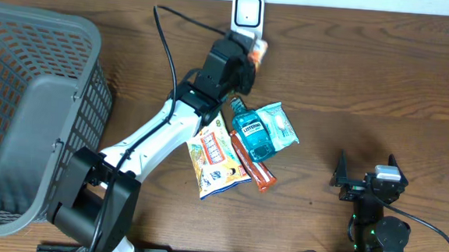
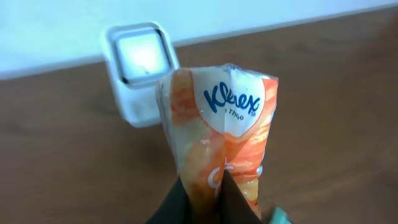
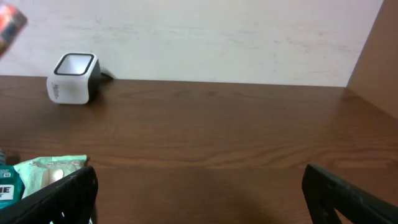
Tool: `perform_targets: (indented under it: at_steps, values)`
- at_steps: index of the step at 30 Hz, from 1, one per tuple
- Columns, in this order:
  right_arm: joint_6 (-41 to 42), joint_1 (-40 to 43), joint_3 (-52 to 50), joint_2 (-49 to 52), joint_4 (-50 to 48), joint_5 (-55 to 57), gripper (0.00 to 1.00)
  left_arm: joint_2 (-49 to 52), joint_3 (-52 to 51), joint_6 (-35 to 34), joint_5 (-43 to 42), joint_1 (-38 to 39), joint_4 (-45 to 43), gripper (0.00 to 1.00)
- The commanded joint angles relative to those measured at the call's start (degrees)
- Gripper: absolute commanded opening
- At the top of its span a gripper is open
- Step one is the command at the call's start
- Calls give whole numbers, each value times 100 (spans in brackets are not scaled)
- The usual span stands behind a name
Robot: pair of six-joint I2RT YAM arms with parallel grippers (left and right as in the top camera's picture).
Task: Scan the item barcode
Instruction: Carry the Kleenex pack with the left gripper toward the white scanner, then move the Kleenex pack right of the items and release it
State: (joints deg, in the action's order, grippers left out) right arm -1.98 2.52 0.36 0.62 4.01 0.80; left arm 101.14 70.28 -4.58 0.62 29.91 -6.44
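Note:
My left gripper [image 1: 250, 59] is shut on an orange and white Kleenex tissue pack [image 1: 259, 51], held up at the back of the table just in front of the white barcode scanner [image 1: 247, 12]. In the left wrist view the pack [image 2: 224, 124] stands upright between my dark fingers [image 2: 239, 202], pinched at its lower end, and the scanner [image 2: 140, 68] sits behind it to the left with its window lit. No barcode shows on the pack's visible face. My right gripper [image 1: 366, 172] rests at the front right, open and empty [image 3: 199, 193].
A blue mouthwash bottle [image 1: 251, 131], a teal packet [image 1: 279, 125], a yellow snack bag [image 1: 216, 161] and a red-orange bar [image 1: 255, 167] lie mid-table. A grey mesh basket [image 1: 30, 106] fills the left side. My left gripper's black cable [image 1: 167, 36] runs leftward.

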Motion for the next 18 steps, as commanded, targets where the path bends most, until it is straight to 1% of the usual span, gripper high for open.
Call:
perform_targets:
  at_steps: [1,6,10,13,18]
  values:
    - [-44,-48,-7,-31,20,-31,99,177,339,914,935,-118,-214,8]
    - [-44,-48,-7,-31,20,-31,99,942,1167,1410,935,-330,-170,13]
    - [-46,-48,-7,-31,20,-31,99,1794,2170,1731,1056,-435,151,13]
    - [-46,-48,-7,-31,20,-31,99,2524,3008,2232,1475,-439,319,11]
    - [-44,-48,-7,-31,20,-31,99,3158,3606,2822,1602,-420,293,10]
